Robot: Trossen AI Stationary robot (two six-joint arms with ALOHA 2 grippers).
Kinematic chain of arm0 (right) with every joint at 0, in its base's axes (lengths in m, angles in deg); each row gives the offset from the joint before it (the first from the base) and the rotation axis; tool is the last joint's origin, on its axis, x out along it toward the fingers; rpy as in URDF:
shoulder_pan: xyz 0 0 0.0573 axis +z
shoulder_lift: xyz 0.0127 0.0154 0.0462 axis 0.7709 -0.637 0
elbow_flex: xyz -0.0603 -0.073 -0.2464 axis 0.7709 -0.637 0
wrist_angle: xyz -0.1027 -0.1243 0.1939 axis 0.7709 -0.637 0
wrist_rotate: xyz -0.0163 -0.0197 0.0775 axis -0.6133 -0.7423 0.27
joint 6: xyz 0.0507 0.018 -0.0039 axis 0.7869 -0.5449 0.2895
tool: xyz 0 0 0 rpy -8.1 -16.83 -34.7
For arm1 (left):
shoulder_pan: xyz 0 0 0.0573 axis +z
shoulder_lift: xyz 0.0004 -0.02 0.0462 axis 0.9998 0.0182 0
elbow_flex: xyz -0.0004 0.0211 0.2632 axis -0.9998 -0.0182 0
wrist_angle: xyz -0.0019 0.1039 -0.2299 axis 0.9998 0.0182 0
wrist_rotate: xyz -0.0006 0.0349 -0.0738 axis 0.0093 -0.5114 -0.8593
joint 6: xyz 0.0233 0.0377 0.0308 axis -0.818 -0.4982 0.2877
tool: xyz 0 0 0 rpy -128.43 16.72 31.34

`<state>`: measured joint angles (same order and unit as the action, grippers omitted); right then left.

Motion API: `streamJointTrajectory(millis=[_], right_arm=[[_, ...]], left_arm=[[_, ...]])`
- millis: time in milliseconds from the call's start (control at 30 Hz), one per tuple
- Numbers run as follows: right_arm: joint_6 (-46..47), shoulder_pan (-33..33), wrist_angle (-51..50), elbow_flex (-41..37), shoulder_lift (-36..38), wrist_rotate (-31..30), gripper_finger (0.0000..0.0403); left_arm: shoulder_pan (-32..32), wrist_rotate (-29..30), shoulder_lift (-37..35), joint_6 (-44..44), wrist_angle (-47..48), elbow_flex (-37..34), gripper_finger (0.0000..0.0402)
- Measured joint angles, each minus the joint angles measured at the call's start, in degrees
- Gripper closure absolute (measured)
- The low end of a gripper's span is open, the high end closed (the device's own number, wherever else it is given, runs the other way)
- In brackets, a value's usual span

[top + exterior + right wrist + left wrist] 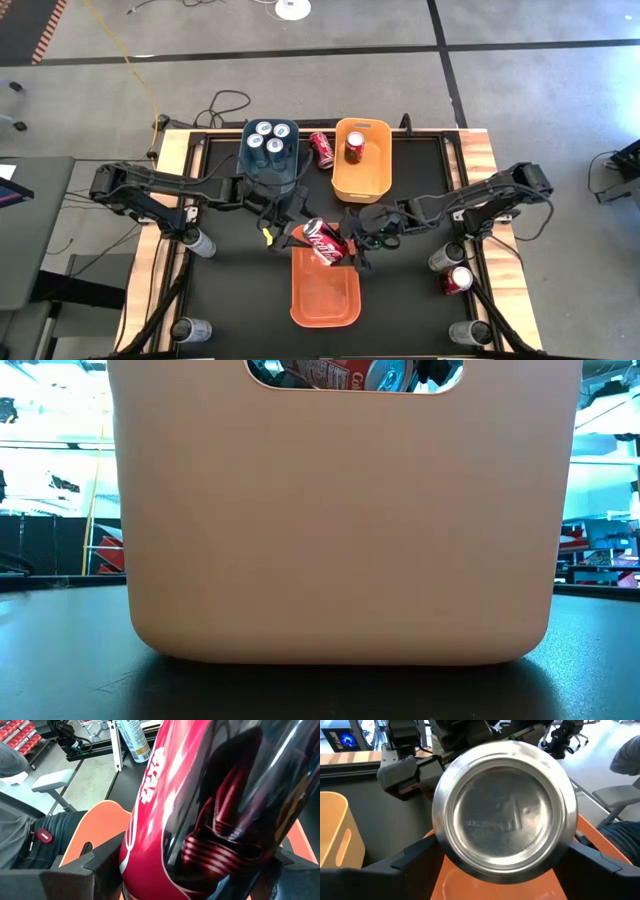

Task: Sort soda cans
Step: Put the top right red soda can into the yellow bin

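Both pincers meet at one red soda can held tilted over the far end of the orange bin. The left pincer clamps it from the base end, its wrist view filled by the can's silver bottom. The right pincer grips the can's red and black side. Only the high view shows the rest: four cans in the blue bin, one red can in the yellow bin, another red can lying between those bins, and loose cans at the table edges. The low view is blocked by the orange bin's wall.
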<state>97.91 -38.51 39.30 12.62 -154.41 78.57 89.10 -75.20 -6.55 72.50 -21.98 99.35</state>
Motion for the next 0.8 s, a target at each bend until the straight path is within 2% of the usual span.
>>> streamJointTrajectory(millis=[400, 667, 800], right_arm=[[-0.5, 0.1, 0.1, 0.0, 0.1, 0.0, 0.0086], [0.0, 0.0, -0.8, -0.1, -0.2, 0.0, 0.0085], [0.0, 0.0, -0.2, -0.1, -0.2, -0.1, 0.0085]], left_arm=[[-1.5, -0.1, 0.0, -1.7, -3.5, -0.1, 0.0081], [-2.4, 5.0, 0.0, -3.9, -6.7, -0.1, 0.0014], [-2.1, 6.0, 0.0, -5.2, -6.2, 0.0, 0.0004]])
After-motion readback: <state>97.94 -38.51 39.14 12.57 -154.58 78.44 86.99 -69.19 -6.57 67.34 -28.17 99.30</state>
